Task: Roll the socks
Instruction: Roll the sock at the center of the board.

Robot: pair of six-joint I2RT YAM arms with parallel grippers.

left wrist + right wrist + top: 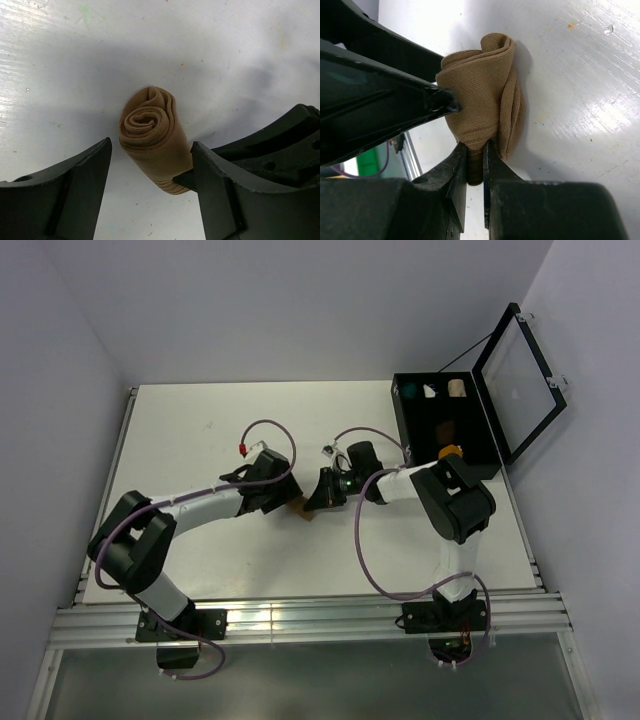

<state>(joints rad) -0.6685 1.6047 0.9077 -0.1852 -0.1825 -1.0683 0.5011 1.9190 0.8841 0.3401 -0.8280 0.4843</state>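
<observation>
A plain tan sock [303, 508] lies rolled into a coil on the white table [200, 440] between my two grippers. The left wrist view shows the roll's spiral end [145, 122]. My left gripper [151, 150] stands open around the roll, with bare table showing beside its left finger. My right gripper [475, 150] is shut on the tan sock [485, 95], pinching its lower layers between the fingertips. From above, the left gripper [283, 502] and the right gripper [318, 496] meet over the roll. A mustard-orange sock [450, 451] and a dark brown sock [446, 427] sit in the box.
A black box [400, 430] with its clear lid [520, 380] swung open stands at the table's back right. Small teal [408, 392], white [430, 391] and cream [457, 388] bundles fill its far compartments. Cables loop over both arms.
</observation>
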